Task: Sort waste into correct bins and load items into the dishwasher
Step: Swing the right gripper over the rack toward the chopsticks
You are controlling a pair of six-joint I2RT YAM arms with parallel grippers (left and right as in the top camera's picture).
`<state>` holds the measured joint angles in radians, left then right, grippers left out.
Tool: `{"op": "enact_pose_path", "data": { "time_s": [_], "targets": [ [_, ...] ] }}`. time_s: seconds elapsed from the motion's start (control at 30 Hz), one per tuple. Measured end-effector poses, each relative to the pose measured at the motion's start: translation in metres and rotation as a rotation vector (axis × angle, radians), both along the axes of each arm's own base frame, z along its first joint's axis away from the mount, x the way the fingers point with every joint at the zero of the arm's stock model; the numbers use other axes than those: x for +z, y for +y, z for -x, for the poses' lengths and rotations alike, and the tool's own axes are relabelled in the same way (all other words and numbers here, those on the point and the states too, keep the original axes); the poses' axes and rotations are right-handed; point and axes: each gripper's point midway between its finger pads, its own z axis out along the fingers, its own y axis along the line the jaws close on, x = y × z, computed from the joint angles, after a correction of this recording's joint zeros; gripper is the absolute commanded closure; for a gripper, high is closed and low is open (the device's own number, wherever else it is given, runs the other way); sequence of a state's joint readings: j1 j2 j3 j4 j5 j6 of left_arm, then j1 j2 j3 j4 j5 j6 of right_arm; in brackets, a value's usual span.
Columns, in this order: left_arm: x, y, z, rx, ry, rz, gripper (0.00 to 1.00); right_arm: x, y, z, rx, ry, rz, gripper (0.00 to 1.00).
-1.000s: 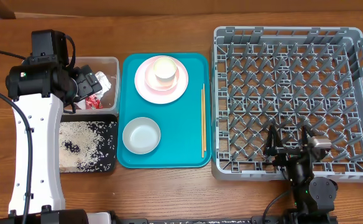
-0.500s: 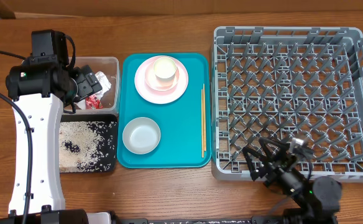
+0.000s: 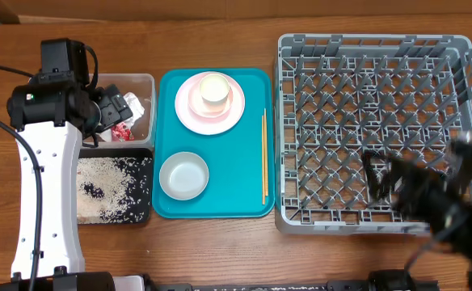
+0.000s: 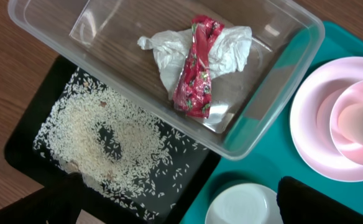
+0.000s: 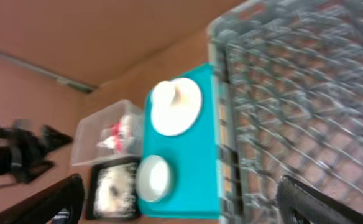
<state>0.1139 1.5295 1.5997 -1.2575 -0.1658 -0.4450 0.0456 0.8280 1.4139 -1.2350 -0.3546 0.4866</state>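
Note:
The clear tub (image 3: 143,85) holds the crumpled napkin (image 4: 228,46) and the red-and-white wrapper (image 4: 197,74). The black tray (image 3: 139,212) in front of it holds the rice scraps (image 4: 107,140). My left gripper (image 4: 181,202) hovers open and empty above both bins; in the overhead view it (image 3: 111,109) is over the tub. On the teal tray (image 3: 236,186) are a white plate (image 3: 186,113) with a pink dish (image 3: 234,101) and a white cup (image 3: 215,89), a grey bowl (image 3: 183,175) and chopsticks (image 3: 263,158). My right gripper (image 3: 418,184), blurred, is open above the dish rack's (image 3: 381,97) front right.
The rack holds nothing and takes up the table's right half. Bare wooden table (image 3: 220,40) runs along the back and the front edge. The white left arm (image 3: 46,202) stretches along the left side beside the bins.
My right arm has swung up and to the right from the rack's front edge and is blurred by motion. The left arm and all objects have not moved.

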Motion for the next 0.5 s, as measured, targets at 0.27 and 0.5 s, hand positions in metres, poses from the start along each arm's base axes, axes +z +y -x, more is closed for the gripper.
{"op": "enact_pose_path", "data": {
  "time_s": [0.27, 0.5],
  "targets": [
    [0.0, 0.0, 0.0, 0.0, -0.001, 0.0, 0.0, -0.016, 0.049, -0.071, 0.178, 0.232, -0.157, 0.96],
    [0.0, 0.0, 0.0, 0.0, -0.001, 0.0, 0.0, -0.097, 0.124, -0.061, 0.258, 0.496, 0.089, 0.96]
  ]
}}
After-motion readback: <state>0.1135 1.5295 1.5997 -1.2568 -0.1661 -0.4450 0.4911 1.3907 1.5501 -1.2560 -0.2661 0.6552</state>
